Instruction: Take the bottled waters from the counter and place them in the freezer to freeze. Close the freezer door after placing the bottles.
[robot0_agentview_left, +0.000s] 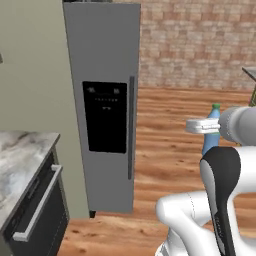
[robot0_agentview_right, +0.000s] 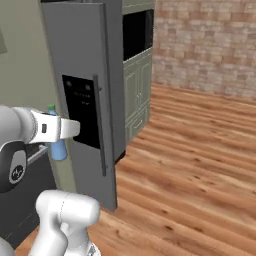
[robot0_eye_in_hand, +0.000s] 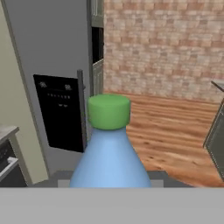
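Translucent blue plastic with a green cap: the bottle (robot0_eye_in_hand: 109, 148) stands upright in the hand (robot0_agentview_left: 206, 126), which is pinched shut on its body and holds it up in the air above the wooden floor (robot0_agentview_left: 175, 145). The freezer door (robot0_agentview_left: 105, 100), grey with a black dispenser panel (robot0_agentview_left: 105, 117) and a long vertical handle (robot0_agentview_left: 131, 127), stands swung open, to the left of the bottle in the left base view. The marbled surface (robot0_agentview_left: 17, 160) lies at the lower left, above a black-fronted dishwasher (robot0_agentview_left: 37, 215).
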